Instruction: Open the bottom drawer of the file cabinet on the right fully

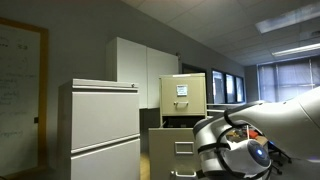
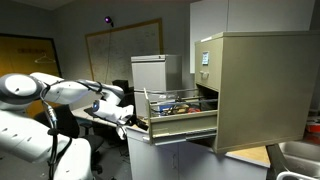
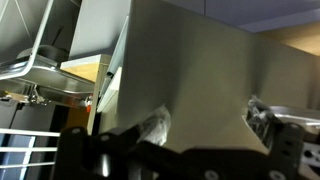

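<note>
You are working in an office: a tall tan metal file cabinet stands near a wider pale grey metal cabinet and tall white cupboards. A wood-framed whiteboard hangs on the wall, and long fluorescent ceiling lights run above windows with blinds.

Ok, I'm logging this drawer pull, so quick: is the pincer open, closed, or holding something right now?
Pincer: open, spread wide and gripping nothing; only the beige file cabinet shows through the gap.
</note>
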Controlling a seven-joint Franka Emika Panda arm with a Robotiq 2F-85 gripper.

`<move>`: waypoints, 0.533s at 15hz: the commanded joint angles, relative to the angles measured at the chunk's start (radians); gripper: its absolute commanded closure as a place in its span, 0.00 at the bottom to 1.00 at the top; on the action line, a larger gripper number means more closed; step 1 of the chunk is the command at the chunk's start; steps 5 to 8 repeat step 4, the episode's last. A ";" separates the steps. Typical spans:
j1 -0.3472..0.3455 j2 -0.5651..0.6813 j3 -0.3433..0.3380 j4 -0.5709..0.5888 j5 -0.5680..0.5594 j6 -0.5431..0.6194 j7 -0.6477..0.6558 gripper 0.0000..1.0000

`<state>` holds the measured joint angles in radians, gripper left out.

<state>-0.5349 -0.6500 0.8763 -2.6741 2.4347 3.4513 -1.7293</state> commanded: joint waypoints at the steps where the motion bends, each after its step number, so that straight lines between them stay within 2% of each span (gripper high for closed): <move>1: 0.166 0.113 -0.185 0.014 0.084 0.013 -0.209 0.00; 4: 0.292 0.181 -0.296 0.010 0.181 0.014 -0.346 0.00; 8: 0.292 0.181 -0.296 0.010 0.181 0.014 -0.346 0.00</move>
